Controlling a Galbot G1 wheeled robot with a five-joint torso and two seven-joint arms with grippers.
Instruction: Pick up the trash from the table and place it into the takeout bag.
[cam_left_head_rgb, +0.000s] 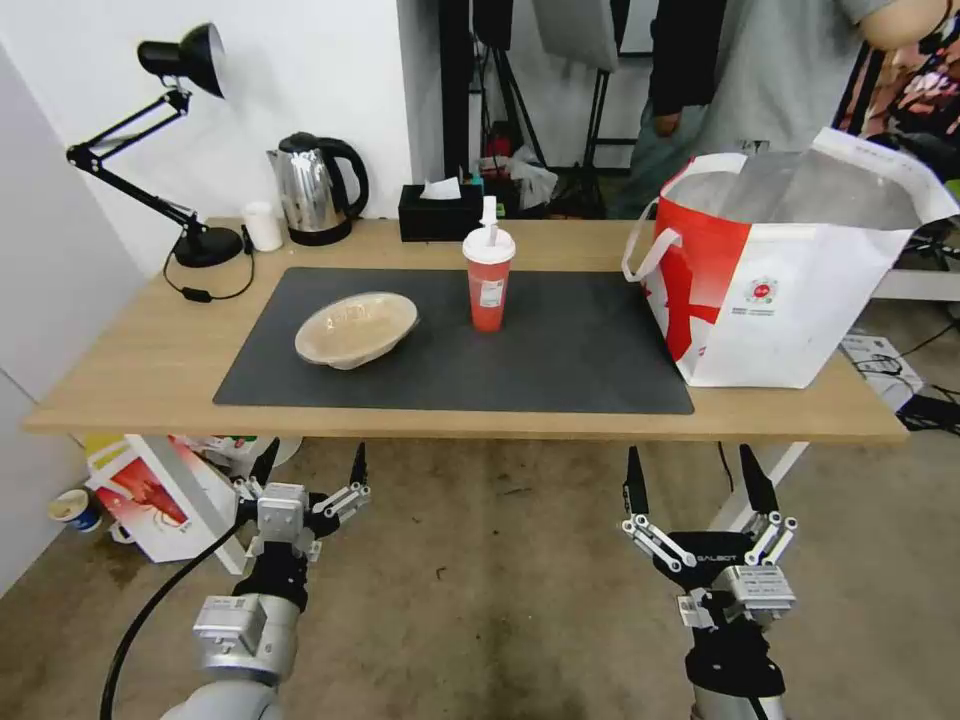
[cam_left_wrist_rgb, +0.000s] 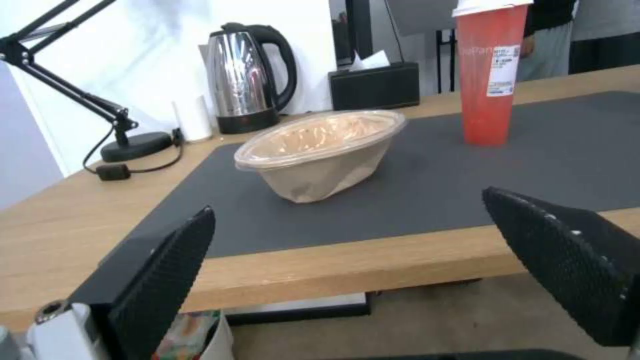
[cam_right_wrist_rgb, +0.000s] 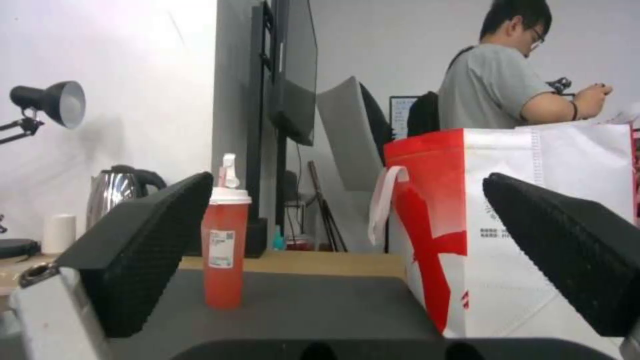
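Note:
On the table (cam_left_head_rgb: 130, 370), a shallow beige bowl (cam_left_head_rgb: 355, 328) rests tilted on the left part of the dark grey mat (cam_left_head_rgb: 560, 360). A red drink cup (cam_left_head_rgb: 489, 280) with white lid and straw stands upright mid-mat. The takeout bag (cam_left_head_rgb: 780, 290), white with a red side panel, stands open at the right end. Both grippers hang in front of and higher than the table's front edge. My left gripper (cam_left_head_rgb: 313, 462) is open and faces the bowl (cam_left_wrist_rgb: 320, 152); the cup (cam_left_wrist_rgb: 487, 85) is beyond it. My right gripper (cam_left_head_rgb: 692, 475) is open and faces the cup (cam_right_wrist_rgb: 223, 250) and the bag (cam_right_wrist_rgb: 507, 235).
Along the back edge stand a steel kettle (cam_left_head_rgb: 315, 190), a black tissue box (cam_left_head_rgb: 440, 212), a small white cup (cam_left_head_rgb: 263, 226) and a black desk lamp (cam_left_head_rgb: 180, 150) with its cord. A red-and-white bag (cam_left_head_rgb: 150, 495) sits on the floor under the table's left end.

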